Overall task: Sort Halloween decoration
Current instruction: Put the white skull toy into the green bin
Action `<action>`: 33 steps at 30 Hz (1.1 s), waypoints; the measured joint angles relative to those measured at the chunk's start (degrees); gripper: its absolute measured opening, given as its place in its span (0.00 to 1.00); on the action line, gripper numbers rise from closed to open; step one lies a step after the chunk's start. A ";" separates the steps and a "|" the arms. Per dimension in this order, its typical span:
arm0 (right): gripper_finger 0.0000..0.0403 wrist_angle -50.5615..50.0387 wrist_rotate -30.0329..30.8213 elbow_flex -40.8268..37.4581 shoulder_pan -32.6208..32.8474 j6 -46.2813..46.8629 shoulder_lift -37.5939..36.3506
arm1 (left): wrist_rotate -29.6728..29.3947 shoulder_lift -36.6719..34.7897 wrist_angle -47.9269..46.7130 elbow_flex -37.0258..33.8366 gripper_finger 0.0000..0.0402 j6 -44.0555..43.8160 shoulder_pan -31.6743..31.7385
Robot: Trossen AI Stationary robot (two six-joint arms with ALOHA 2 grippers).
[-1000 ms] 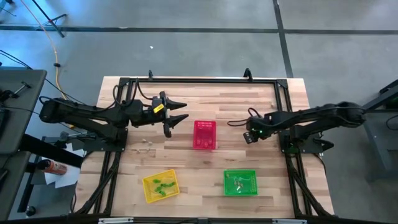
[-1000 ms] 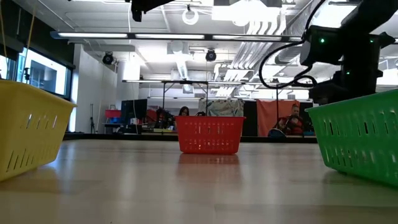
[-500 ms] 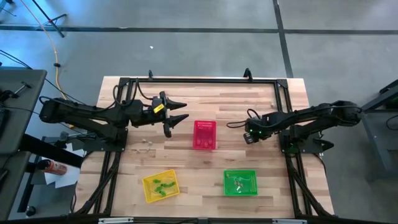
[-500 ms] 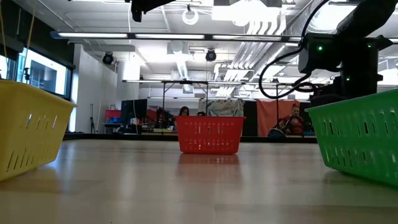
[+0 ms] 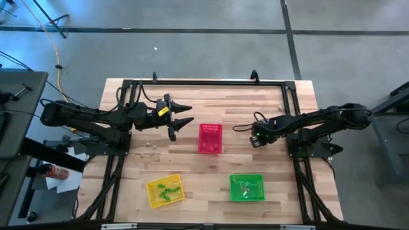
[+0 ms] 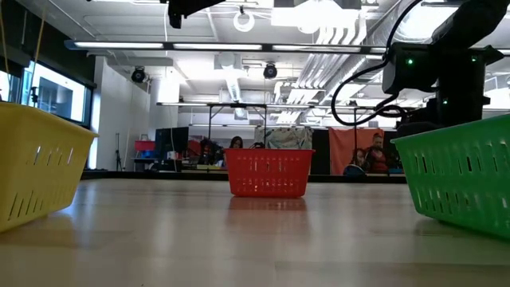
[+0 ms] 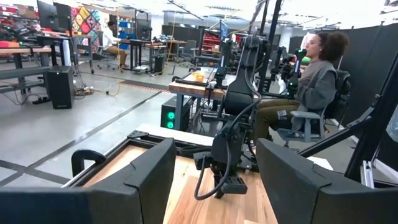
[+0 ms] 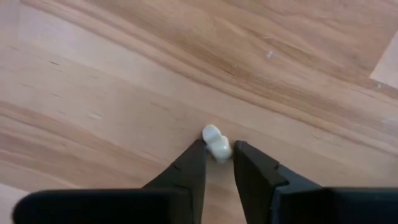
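Now right gripper (image 8: 218, 163) pinches a pale, lumpy trinket (image 8: 216, 142) (left gripper (image 5: 182, 118) gapes empty)

Right gripper (image 8: 217, 160) fingers have narrowed around pale trinket (image 8: 216, 142)

Light is bright and even, from ceiling fixtures (image 6: 239, 20) that glare white in the low view. Shadows on the worktop (image 5: 211, 105) are faint. Low down, the near yellow basket (image 6: 40, 163) and green basket (image 6: 462, 179) look soft. The left wrist view bends toward its edges.
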 joint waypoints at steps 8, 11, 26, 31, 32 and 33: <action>0.06 0.19 0.76 0.02 0.00 -1.00 0.00 | 0.01 0.00 -0.01 0.00 0.53 -0.01 0.00; 0.04 0.14 0.84 0.01 0.02 -1.86 -0.26 | 0.02 0.00 -0.15 0.00 0.53 -0.02 0.00; 0.03 3.17 3.42 4.89 0.00 -15.04 -10.76 | 0.07 0.02 -2.50 0.00 0.53 -0.04 0.00; 0.03 15.55 2.54 6.52 0.00 -22.26 -15.51 | 0.07 0.00 -2.51 0.00 0.53 -0.07 0.00; 0.03 18.92 2.52 6.78 0.00 -23.54 -16.31 | 0.07 0.00 -2.52 0.00 0.53 -0.07 0.00; 0.03 22.52 2.47 7.06 0.00 -24.92 -17.11 | 0.09 0.00 -2.47 0.00 0.53 -0.07 0.00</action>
